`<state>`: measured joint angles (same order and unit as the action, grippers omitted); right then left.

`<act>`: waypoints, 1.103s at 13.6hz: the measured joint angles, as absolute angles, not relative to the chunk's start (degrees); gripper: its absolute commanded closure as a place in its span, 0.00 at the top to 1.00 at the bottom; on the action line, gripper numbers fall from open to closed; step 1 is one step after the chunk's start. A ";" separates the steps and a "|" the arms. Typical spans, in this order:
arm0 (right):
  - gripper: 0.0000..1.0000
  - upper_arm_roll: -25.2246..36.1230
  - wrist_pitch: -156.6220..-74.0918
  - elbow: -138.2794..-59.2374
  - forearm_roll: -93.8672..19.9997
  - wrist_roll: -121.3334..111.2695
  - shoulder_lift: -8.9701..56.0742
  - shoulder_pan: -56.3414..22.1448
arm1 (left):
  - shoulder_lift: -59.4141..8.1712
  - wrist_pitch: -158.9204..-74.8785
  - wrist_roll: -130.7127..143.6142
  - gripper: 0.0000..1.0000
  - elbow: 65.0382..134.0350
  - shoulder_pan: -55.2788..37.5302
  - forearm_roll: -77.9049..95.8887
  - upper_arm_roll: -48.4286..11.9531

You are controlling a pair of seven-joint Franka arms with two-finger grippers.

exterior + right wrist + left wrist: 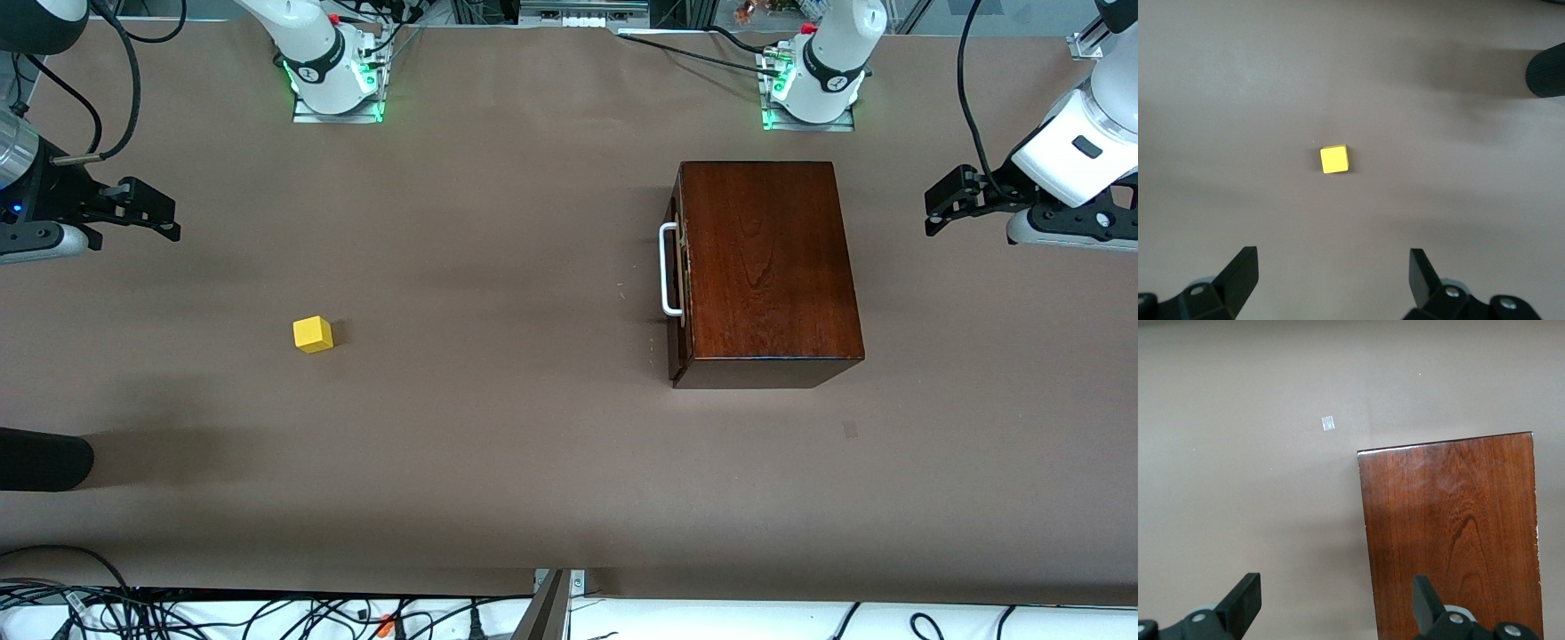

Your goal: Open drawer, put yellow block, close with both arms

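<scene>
The yellow block (313, 334) lies alone on the brown table toward the right arm's end; the right wrist view shows the yellow block (1335, 159) from above. My right gripper (160, 213) hangs open and empty high over the table at that end, and the right gripper (1333, 270) is clear of the block. The dark mahogany box (765, 267) stands toward the left arm's end. Its drawer (680, 276) is shut, and the white handle (669, 271) faces the block. My left gripper (942, 203) hovers open and empty; the left gripper (1336, 593) is over the box (1451, 533) edge.
A black rounded object (44, 460) pokes in at the right arm's end, nearer the front camera than the block. A small tape mark (850, 429) sits on the table near the box. Both arm bases (336, 76) stand along the back edge. Cables run along the front edge.
</scene>
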<state>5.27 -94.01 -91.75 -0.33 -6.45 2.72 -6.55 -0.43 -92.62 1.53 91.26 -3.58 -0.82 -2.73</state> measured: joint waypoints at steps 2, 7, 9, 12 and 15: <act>1.00 5.25 -93.99 -91.75 -0.33 -6.45 2.72 -6.56 | -0.41 -92.62 7.22 1.00 91.22 -3.75 -0.75 -6.37; 1.00 5.23 -93.95 -91.75 -0.33 -6.45 2.72 -6.58 | -0.78 -92.62 27.11 1.00 91.23 -4.66 -0.75 -21.79; 1.00 5.23 -93.94 -91.75 -0.33 -6.45 2.72 -6.58 | -1.82 -92.72 35.32 1.00 91.18 -4.96 -1.01 -28.24; 1.00 5.23 -93.93 -91.75 -0.33 -6.45 2.72 -6.58 | -5.25 -93.29 46.04 1.00 90.60 -8.45 -4.70 -34.07; 1.00 5.27 -93.92 -91.75 -0.33 -6.45 2.72 -6.57 | -10.93 -93.49 53.92 1.00 88.52 -15.72 -9.76 -34.50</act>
<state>5.27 -93.92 -91.75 -0.33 -6.45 2.72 -6.57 -10.93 -93.49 53.92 88.52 -15.72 -9.76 -34.50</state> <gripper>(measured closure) 0.000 0.000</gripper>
